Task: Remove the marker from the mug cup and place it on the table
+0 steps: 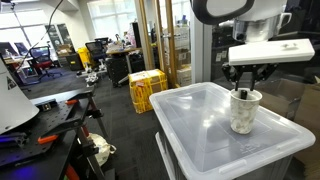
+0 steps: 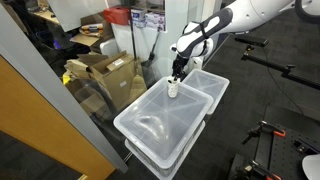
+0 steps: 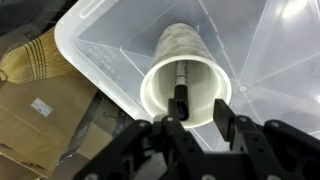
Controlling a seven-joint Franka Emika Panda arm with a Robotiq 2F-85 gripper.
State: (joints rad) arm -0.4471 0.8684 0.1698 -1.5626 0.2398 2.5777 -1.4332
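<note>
Thin black marker (image 3: pixel 181 88) sits inside the cream-white, grey-speckled cylindrical mug cup (image 3: pixel 157 88). Mug cup stands upright on the translucent grey-white plastic bin-top table (image 1: pixel 195 125), near an edge. Robotiq gripper (image 3: pixel 199 118) hovers just above the rim, fingers spread, grasping nothing.

— What did the arm (image 2: pixel 245 14) look like?
— White rounded shells, with black bands at the joints. A flat white plate (image 1: pixel 270 50) sat above the gripper (image 1: pixel 245 88).
— And the gripper itself?
— Black all over, with bare linkage bars and two slim fingers (image 3: pixel 222 110).
</note>
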